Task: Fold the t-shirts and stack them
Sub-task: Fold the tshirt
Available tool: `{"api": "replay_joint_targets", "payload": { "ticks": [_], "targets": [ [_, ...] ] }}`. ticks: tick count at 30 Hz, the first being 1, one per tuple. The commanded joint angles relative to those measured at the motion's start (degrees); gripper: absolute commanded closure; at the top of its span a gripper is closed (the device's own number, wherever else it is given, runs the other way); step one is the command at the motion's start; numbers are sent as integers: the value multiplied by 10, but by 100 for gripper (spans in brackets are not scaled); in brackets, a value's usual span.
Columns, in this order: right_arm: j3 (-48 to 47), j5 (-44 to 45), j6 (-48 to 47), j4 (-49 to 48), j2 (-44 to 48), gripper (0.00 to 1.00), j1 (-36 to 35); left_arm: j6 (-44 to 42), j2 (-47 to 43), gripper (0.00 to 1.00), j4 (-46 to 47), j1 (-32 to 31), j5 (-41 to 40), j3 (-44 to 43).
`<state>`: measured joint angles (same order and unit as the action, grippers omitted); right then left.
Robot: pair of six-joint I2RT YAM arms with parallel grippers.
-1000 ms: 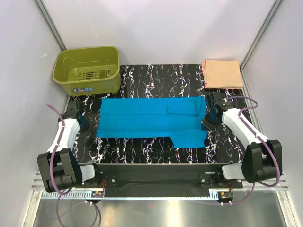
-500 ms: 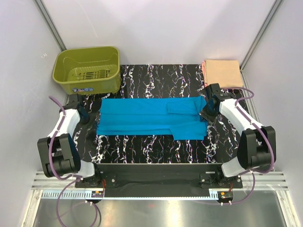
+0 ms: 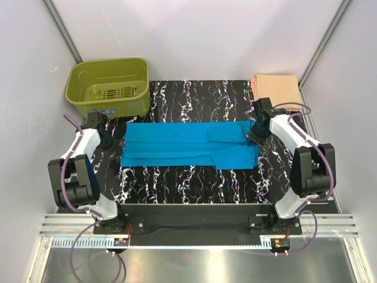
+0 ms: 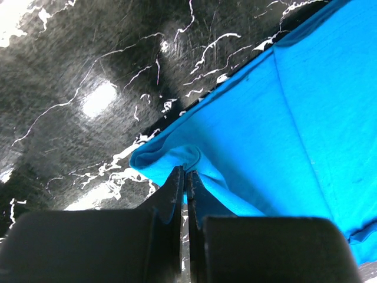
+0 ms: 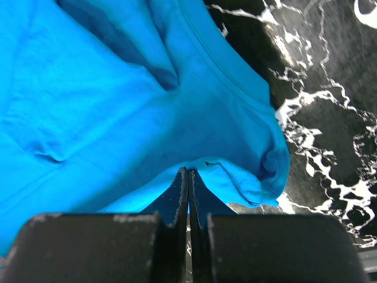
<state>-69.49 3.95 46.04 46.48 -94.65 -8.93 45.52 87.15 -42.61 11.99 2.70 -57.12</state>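
Top external: turquoise t-shirt [image 3: 188, 145] between left tool [image 3: 118, 147] and right tool [image 3: 254, 137]

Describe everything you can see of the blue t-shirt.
The turquoise t-shirt is plain, unprinted soft cloth. It is folded lengthwise into a long band that lies flat across the middle of the black marbled table. A short sleeve is folded on top near its right end. The left claw is shut on a bunched corner at the left end. The right claw is shut on a puckered fold at the right end.
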Motion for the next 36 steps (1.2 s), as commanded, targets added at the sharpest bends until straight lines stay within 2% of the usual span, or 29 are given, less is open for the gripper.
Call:
{"api": "replay_joint_targets", "payload": {
  "ticks": [1,29,36],
  "targets": [
    [-39,11,-11,-8,-14,100,7,5,12,100,20,-1,4,-26],
    [-79,0,-24,-18,-88,100,27,17,96,100,22,-12,5,-93],
    [-81,-1,-24,-24,-103,100,28,18,109,96,21,-14,0,-101]
  ]
}}
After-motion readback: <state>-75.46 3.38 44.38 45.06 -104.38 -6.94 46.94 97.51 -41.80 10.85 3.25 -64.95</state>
